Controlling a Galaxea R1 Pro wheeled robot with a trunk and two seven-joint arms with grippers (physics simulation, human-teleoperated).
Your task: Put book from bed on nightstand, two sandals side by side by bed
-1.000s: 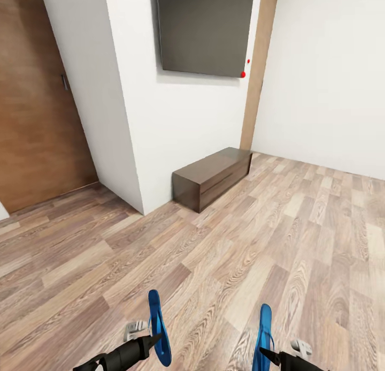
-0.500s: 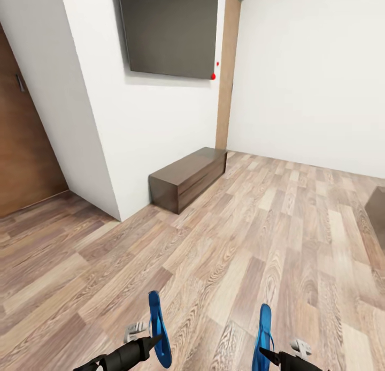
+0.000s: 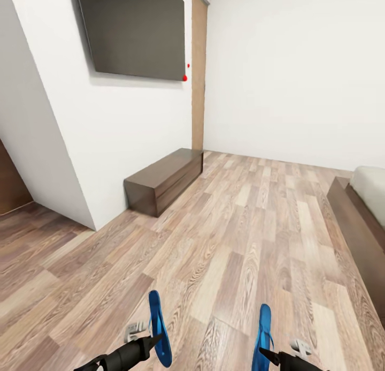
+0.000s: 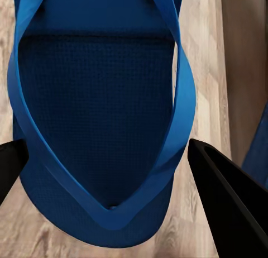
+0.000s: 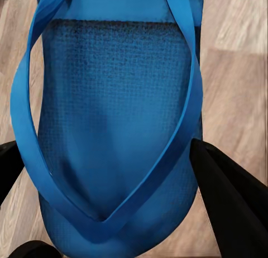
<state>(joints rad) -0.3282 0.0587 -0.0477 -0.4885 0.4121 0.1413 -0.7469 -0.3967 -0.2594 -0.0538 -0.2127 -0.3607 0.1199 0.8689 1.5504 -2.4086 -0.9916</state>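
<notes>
The left gripper (image 3: 155,341) pinches one blue sandal (image 3: 159,328) on edge, black fingers (image 4: 231,202) closed on either side of its sole. The right gripper (image 3: 266,355) clamps the second sandal (image 3: 263,336) the same way. Both hang above the wood-plank floor (image 3: 240,242). The bed (image 3: 363,216) shows at the right, its dark frame nearest; a low dark bench (image 3: 163,181) sits against the wall under a wall-mounted screen (image 3: 133,33). The grips look narrow, so a thin sole could probably twist or slip free while the base is driving, or a turn could clip the frame.
</notes>
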